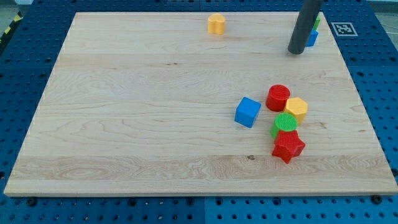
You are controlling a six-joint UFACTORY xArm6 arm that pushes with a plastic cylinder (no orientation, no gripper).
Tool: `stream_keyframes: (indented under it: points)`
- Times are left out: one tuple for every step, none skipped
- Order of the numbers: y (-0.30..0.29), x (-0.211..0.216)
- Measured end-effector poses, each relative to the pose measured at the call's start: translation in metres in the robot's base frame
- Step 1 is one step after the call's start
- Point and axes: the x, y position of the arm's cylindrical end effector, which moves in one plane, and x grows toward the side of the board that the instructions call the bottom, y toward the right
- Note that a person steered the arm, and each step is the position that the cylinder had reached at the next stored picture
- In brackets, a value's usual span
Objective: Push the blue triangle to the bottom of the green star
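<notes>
At the view's top right, my tip touches the blue triangle; no hand shows

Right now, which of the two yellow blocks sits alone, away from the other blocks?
The yellow block near the view's top edge sits alone on bare board. The other yellow block is packed into the cluster at the view's right, beside the red cylinder and green cylinder.

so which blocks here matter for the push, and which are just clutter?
Job:
- blue triangle, mostly hidden behind the rod, shape unclear
- green star, only a sliver shows at the rod's right
- my tip, just to the view's left of both

Lying about:
- yellow block, view's top
- blue cube
- red cylinder
- yellow hexagon
- green cylinder
- red star
</notes>
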Motion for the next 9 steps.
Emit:
stream_keyframes:
  points:
    - [-0.005,0.002]
    - [-0.007,0.002]
    - [-0.013,0.002]
    - [-0.016,-0.002]
    - [-0.016,-0.002]
    - [-0.011,-0.019]
    - [-0.002,-0.031]
    - [0.008,-0.025]
    - [0.011,-0.009]
